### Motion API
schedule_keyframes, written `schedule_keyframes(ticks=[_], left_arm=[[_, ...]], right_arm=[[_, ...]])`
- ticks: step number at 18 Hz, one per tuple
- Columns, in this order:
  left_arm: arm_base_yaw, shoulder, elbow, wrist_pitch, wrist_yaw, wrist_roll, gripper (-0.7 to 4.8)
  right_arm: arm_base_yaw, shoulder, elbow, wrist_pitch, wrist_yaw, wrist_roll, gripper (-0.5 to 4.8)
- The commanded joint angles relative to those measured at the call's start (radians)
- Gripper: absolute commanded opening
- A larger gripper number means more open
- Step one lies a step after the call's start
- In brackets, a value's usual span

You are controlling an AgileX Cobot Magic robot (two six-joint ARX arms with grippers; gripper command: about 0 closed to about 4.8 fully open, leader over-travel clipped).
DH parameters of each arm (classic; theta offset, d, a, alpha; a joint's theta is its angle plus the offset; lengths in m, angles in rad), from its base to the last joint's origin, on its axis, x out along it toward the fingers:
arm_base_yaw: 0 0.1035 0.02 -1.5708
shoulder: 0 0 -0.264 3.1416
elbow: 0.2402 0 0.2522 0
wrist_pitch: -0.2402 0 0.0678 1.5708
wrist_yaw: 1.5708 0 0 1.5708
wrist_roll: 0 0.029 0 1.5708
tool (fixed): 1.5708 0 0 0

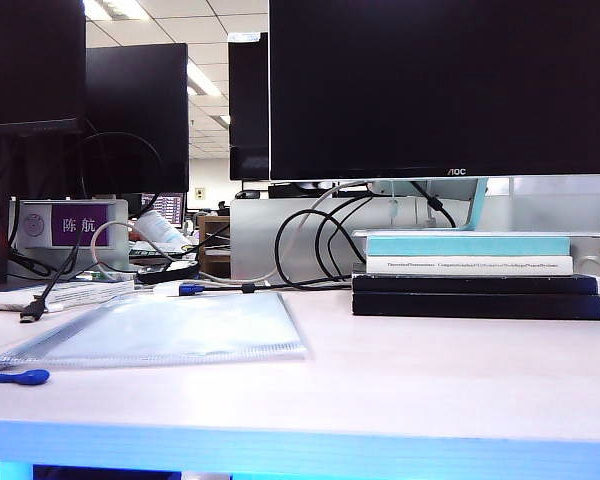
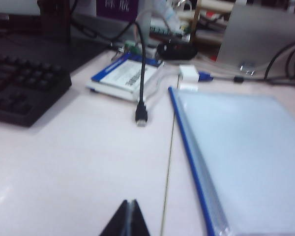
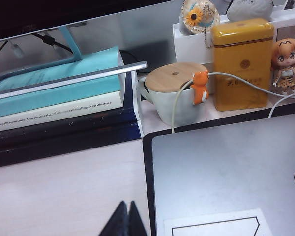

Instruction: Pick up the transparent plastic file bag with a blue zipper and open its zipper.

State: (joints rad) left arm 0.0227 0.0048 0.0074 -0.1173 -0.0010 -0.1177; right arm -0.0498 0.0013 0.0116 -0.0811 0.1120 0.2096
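The transparent plastic file bag [image 1: 160, 328] lies flat on the pale desk at the left of the exterior view; in the left wrist view the file bag [image 2: 246, 152] fills one side. Its blue zipper [image 2: 191, 162] runs along one long edge. A blue pull tab [image 1: 15, 377] rests on the desk near the front left corner of the bag. My left gripper [image 2: 129, 202] is shut and empty, hovering over bare desk beside the zipper edge. My right gripper [image 3: 126, 204] is shut and empty, above the desk next to a grey pad [image 3: 231, 172]. Neither gripper shows in the exterior view.
Stacked books [image 1: 475, 275] stand at the right under a monitor [image 1: 440, 90]. Black cables [image 1: 320, 240] loop behind the bag; a dangling plug [image 2: 141, 118] and a booklet [image 2: 125, 76] lie nearby. A black keyboard [image 2: 24, 88] sits beside them. A lidded mug [image 3: 174, 96] and a yellow tin [image 3: 242, 64] stand behind the pad.
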Motion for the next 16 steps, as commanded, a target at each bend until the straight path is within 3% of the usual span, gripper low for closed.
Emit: schedule_keyframes(ticks=[1,6,8,13,16], left_arm=[[0.000,-0.003,0.000,0.031,0.004,-0.008,-0.06],[0.000,-0.003,0.003,0.057,0.005,-0.113,-0.06],[0.000,-0.003,0.027,0.064,0.077,-0.171,-0.06],[0.000,0.005,0.187,0.060,0.059,-0.180,-0.06],[0.000,0.069,0.301,0.008,0.044,-0.098,-0.06]], right_arm=[[0.000,0.000,-0.004,0.018,-0.002,0.003,-0.01],[0.000,0.000,-0.001,0.034,-0.018,0.025,-0.01],[0.001,0.000,0.035,0.041,-0.077,0.079,-0.01],[0.001,0.029,0.176,0.052,-0.103,0.079,-0.03],[0.001,0.118,0.251,0.063,-0.111,0.079,-0.03]])
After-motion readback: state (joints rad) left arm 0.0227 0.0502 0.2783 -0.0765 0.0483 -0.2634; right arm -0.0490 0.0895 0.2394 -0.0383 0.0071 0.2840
